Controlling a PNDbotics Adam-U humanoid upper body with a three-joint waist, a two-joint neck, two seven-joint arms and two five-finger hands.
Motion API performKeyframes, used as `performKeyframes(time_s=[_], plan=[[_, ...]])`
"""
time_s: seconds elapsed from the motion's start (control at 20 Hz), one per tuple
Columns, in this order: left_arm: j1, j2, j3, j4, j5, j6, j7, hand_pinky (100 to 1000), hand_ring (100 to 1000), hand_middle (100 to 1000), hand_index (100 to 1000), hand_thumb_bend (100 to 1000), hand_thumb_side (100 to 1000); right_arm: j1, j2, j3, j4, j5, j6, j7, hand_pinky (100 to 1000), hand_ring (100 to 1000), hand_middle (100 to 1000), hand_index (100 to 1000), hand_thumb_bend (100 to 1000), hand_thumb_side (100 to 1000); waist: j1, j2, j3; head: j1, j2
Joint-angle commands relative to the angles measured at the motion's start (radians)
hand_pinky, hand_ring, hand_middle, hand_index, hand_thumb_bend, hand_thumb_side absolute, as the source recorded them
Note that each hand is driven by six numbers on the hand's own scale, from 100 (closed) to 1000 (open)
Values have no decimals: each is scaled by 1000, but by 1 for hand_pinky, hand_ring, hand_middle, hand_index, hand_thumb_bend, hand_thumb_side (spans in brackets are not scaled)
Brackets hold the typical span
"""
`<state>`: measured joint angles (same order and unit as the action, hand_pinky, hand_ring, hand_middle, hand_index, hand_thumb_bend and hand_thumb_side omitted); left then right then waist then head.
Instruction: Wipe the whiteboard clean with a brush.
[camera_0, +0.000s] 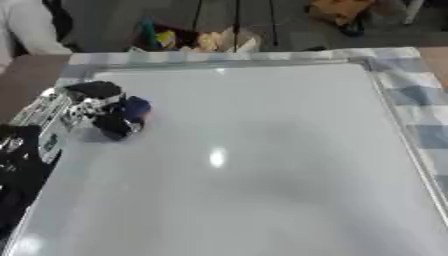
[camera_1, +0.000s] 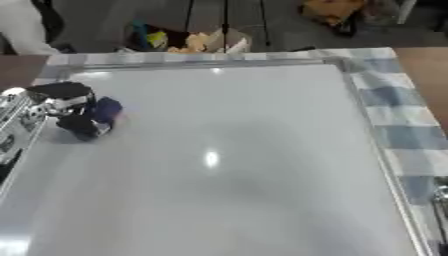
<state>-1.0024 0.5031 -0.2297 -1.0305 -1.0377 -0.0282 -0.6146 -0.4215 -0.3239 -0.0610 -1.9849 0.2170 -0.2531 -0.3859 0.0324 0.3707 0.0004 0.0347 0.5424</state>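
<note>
A large whiteboard (camera_0: 262, 165) fills most of the table; its surface shows no marks. My left hand (camera_0: 103, 107) comes in from the left edge and rests on the board's upper left part, fingers curled round a dark blue brush (camera_0: 133, 109) that touches the board. The right hand is outside both views, though a sliver of metal shows at the lower right edge in the right eye view.
A blue and white checked cloth (camera_0: 420, 105) lies under the board and shows along the right and far sides. Beyond the table's far edge, boxes and bags (camera_0: 206, 40) sit on the floor. Brown table (camera_0: 26, 75) shows at the far left.
</note>
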Motion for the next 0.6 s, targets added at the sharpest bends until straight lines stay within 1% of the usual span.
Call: performKeyframes(time_s=[0.05, 0.3, 0.6], plan=[[-11, 3, -6, -5, 2, -1, -6, 303, 413, 407, 630, 100, 666, -7, -13, -5, -15, -4, 0, -3, 777, 857, 682, 797, 100, 879, -1, -23, 1, 5, 2], [-8, 9, 9, 13, -9, 10, 5, 301, 412, 406, 630, 100, 662, -6, -14, -5, -15, -3, 1, -4, 777, 857, 682, 797, 100, 878, -2, -24, 3, 4, 2], [-3, 20, 40, 53, -22, 33, 26, 298, 407, 401, 627, 100, 655, -6, -15, -5, -15, -2, 3, -4, 777, 858, 682, 797, 100, 878, -3, -24, 6, 3, 0]])
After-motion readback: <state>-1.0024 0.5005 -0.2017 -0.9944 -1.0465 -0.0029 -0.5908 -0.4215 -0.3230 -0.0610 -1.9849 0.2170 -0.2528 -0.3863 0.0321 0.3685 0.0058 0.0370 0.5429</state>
